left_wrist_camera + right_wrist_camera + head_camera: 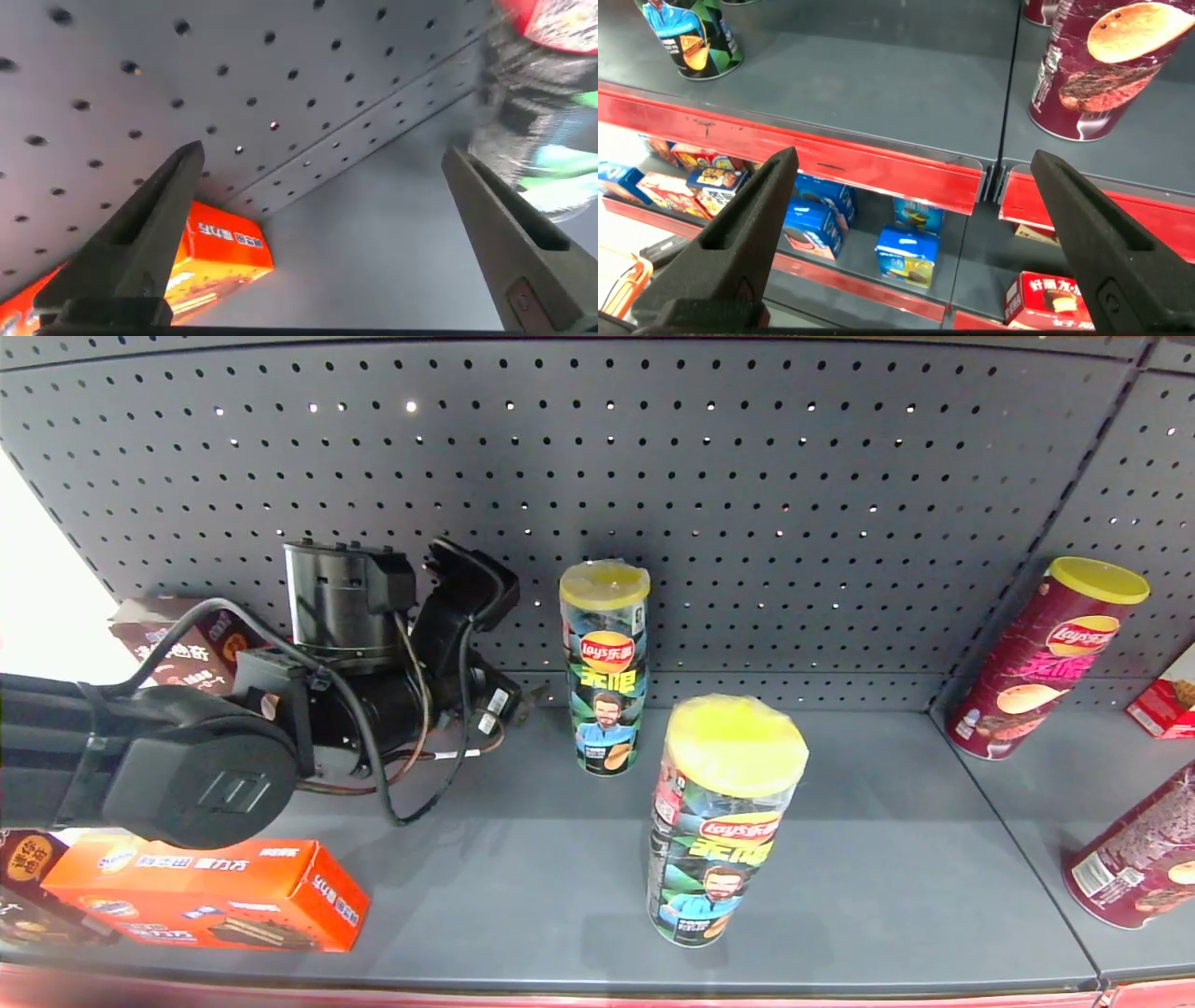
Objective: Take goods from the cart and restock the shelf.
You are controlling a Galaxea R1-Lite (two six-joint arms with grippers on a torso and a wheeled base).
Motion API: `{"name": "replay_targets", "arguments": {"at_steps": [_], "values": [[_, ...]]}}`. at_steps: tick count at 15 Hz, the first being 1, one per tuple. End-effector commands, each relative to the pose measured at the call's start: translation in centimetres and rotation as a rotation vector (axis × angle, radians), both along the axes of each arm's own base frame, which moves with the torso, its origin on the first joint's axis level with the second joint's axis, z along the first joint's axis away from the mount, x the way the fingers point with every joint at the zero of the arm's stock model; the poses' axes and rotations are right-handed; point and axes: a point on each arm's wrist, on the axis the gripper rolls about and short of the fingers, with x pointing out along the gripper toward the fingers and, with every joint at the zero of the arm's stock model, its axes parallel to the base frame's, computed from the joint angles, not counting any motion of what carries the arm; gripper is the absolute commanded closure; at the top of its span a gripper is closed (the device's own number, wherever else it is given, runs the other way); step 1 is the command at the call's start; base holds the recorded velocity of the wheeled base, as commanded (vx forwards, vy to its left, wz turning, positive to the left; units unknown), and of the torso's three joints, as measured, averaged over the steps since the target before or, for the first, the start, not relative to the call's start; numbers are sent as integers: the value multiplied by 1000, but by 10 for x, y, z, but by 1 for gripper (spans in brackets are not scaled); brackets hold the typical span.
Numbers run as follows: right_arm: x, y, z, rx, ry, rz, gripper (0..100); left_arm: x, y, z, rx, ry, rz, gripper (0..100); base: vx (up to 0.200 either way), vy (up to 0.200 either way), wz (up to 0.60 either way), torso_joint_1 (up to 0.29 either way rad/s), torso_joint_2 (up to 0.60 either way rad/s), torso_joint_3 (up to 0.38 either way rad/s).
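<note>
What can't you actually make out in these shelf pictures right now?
- Brown box, head view: partly covered by the left arm.
- Blurred can beside the left gripper, left wrist view: smeared and cut by the edge.
- Maroon can at front right, head view: cut off by the edge.
- Blue boxes on the lower shelf, right wrist view: partly behind the red shelf lip.

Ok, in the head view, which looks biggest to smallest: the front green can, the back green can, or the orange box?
1. front green can, helped by being nearest the camera.
2. orange box, close to it, so those two are unsure.
3. back green can, seemingly the same kind, only farther off.
</note>
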Motion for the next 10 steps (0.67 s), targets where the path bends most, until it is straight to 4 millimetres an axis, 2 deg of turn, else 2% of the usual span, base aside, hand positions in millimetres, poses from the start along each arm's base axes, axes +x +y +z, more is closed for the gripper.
{"name": "replay_targets", "arguments": {"at_steps": [1,5,6,10], "values": [[0,0,0,-1,1,0,0,8,-6,-18,20,46,2,0,0,0,0,0,0,0],[0,0,0,0,1,0,0,10,-16,-25,18,53,-15,0,0,0,0,0,0,0],[0,0,0,0,1,0,0,11,-25,-29,6,67,-28,0,0,0,0,0,0,0],[0,0,0,-1,1,0,0,14,-42,-27,-16,55,-61,0,0,0,0,0,0,0]]}}
